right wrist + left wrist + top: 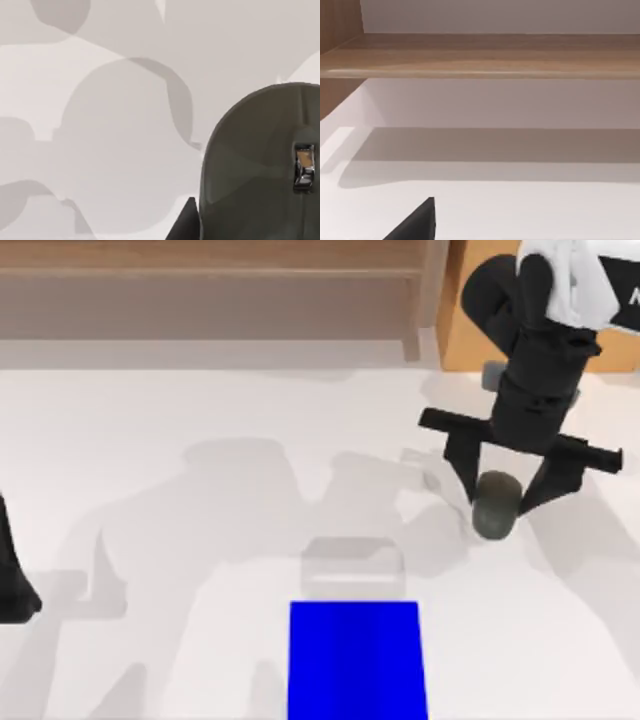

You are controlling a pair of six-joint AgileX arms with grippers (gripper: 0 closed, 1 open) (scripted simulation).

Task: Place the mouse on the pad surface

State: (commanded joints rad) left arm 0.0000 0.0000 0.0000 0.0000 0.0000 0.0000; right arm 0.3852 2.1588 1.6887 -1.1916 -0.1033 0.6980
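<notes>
Left edge of the top view, lower part: left arm (12,580), dark, parked over the white table (150,440), well apart from everything else; cannot tell how its gripper stands. Left wrist view: bare tabletop and a wooden shelf (480,52) along the back. Bottom centre of the top view: pad (355,660), flat vivid blue, running off the lower edge. Just above its upper edge, a faint pale grey shadow on the table; cannot tell whether it touches the pad. Right of centre, upper half: right gripper (497,502) hangs fingers-down from the upper right corner. Jaws partly spread, one black finger on either side of the mouse (493,515), closed against its flanks. Mouse is dark grey-olive, rounded, sitting at the fingertips. It lies above and to the right of the pad, well apart from it. Cannot tell if it is clear of the table. Right wrist view: mouse (260,165) close at lower right, metal scroll wheel (303,167) showing, overlapping shadows on the table beyond.
</notes>
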